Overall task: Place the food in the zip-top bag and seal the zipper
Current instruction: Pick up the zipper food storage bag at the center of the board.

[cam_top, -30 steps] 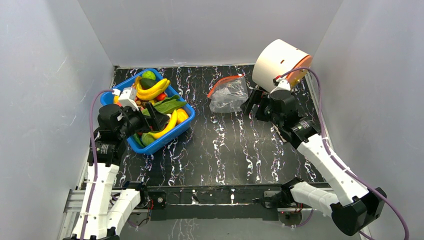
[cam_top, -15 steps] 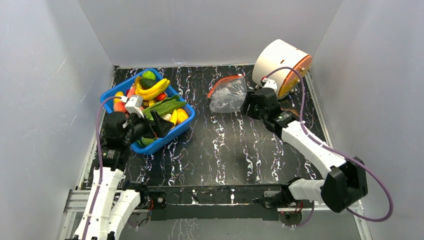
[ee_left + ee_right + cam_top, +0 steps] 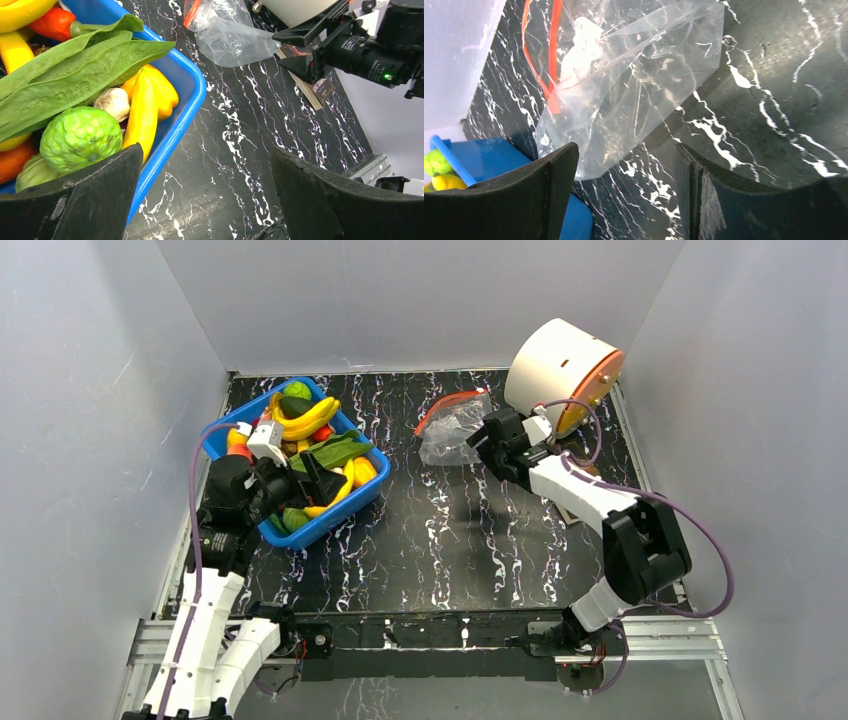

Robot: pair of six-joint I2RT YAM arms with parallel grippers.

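The clear zip-top bag [image 3: 455, 430] lies empty on the black marbled table, its red-orange zipper [image 3: 445, 404] along the far-left mouth; it also shows in the right wrist view [image 3: 624, 95] and the left wrist view [image 3: 227, 35]. The food [image 3: 315, 435] fills a blue basket [image 3: 335, 515]: bananas, lettuce [image 3: 75, 70], a yellow pepper [image 3: 150, 100], a bumpy green fruit [image 3: 80, 137]. My left gripper [image 3: 325, 480] is open and empty, hovering over the basket's near-right rim. My right gripper [image 3: 480, 445] is open and empty, right beside the bag's right edge.
A white cylinder with an orange lid [image 3: 560, 370] lies on its side at the back right, close behind my right arm. A flat wooden piece [image 3: 305, 90] lies on the table near it. White walls enclose the table on three sides.
My right gripper moved left and lower toward the bag, the arm folding down. My left gripper shifted slightly over the basket and stayed open.
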